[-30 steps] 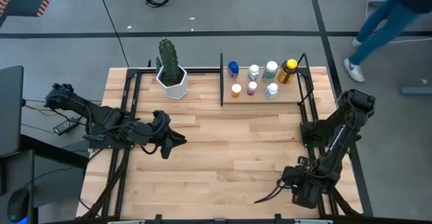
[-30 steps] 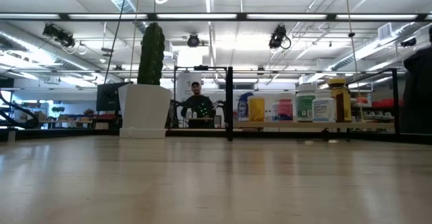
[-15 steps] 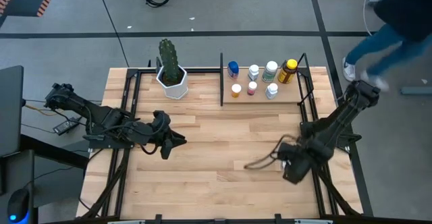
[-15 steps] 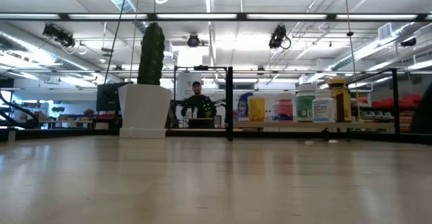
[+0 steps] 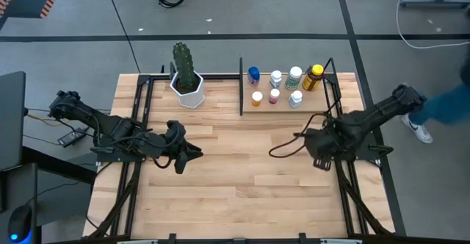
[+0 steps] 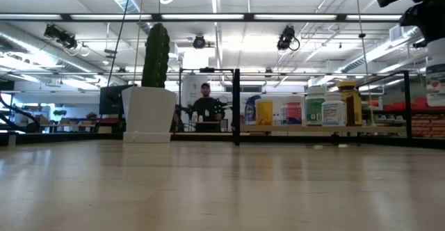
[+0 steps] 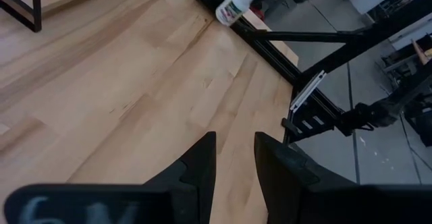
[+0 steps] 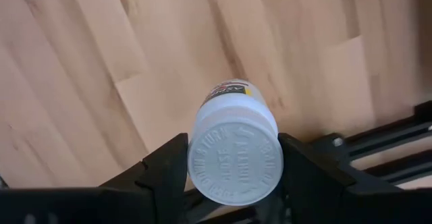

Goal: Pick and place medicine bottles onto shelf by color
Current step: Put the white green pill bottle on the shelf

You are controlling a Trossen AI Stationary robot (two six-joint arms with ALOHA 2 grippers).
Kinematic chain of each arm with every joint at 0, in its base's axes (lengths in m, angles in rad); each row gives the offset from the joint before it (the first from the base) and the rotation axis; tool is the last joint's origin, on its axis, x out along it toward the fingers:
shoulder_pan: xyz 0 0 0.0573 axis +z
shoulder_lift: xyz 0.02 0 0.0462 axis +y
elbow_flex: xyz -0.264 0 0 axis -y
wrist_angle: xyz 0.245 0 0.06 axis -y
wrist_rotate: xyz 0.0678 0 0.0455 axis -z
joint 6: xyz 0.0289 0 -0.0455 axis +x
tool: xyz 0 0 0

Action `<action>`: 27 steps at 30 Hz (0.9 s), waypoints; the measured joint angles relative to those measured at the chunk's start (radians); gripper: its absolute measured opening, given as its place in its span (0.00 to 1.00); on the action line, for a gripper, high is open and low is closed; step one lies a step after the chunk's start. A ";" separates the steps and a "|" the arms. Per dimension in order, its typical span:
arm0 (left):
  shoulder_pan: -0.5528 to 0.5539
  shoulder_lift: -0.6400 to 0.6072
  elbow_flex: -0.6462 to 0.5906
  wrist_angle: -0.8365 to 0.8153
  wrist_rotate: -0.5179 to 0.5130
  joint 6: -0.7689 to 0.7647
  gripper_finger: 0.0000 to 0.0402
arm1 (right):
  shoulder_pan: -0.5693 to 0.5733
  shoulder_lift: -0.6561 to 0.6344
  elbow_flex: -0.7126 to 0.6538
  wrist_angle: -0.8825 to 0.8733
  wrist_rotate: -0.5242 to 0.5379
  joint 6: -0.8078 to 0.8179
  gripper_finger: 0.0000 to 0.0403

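R wrist only: end effector (image 8: 233, 166) clamps white-capped bottle (image 8: 236, 153).

Industrial lab hall: ceiling cameras (image 6: 286, 39), strip lights (image 6: 299, 17), test table (image 5: 235, 178).

Both arms matte black, jointed tube segments. Left arm (image 5: 110, 130) showing chunky housings, left of frame. Right arm (image 5: 367, 126) trailing looping black cable (image 5: 286, 147), centre-right. Wrist-view fingers (image 7: 202, 166) black, wedge-shaped, smooth plastic.

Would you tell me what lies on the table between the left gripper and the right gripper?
Only bare tabletop lies between the left gripper and the right gripper, which holds a white-capped bottle; the high view shows this.
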 joint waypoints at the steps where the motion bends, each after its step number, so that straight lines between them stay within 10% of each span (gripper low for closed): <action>1: 0.000 0.000 0.000 0.001 0.000 0.006 0.27 | -0.022 -0.005 0.000 -0.003 -0.003 -0.035 0.55; 27: -0.029 0.000 0.000 0.000 -0.001 0.010 0.27 | -0.625 -0.011 0.000 -0.044 0.118 -0.829 0.54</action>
